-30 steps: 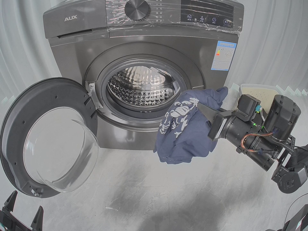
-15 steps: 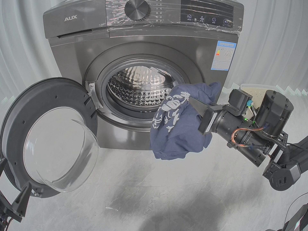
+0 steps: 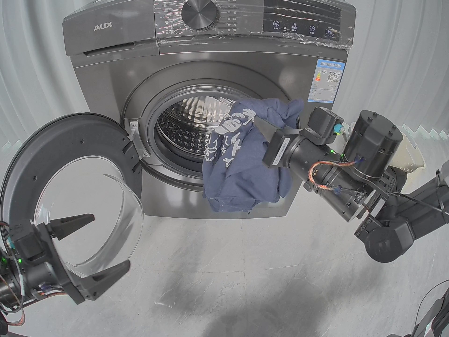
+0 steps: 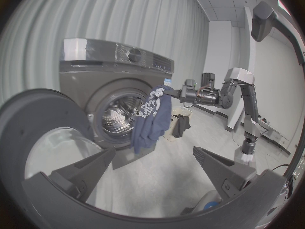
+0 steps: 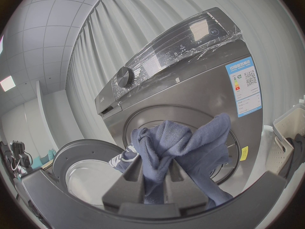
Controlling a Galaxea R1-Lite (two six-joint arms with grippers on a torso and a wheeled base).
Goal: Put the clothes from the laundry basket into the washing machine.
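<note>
Since a second ago the right gripper [image 3: 256, 120] has carried the navy blue cotton T-shirt with a white print [image 3: 238, 169] up and leftward, from low beside the porthole to directly before its right half, while the left gripper [image 3: 110, 240] has risen in front of the round grey door with its clear glass bowl [image 3: 70, 164]. In the right wrist view the right jaws are clamped on a bunched fold near the shirt's top, so most of the cloth hangs free below, well clear of the pale floor [image 3: 234, 267]. That high pinch probably lets the loose bulk swing in over the rubber lip instead of catching on it. The shirt is not yet inside the shiny perforated steel drum [image 3: 196, 132] of the grey front-loading washing machine [image 3: 117, 78]. The door is swung fully aside to the left, leaving the mouth unobstructed. The left jaws are spread wide and hold nothing, perhaps ready to push cloth in or steady the door. Behind the right arm stands the cream perforated plastic laundry basket [image 3: 415, 154], with a dark garment [image 4: 181, 126] draped over its rim, so more remains to load.
</note>
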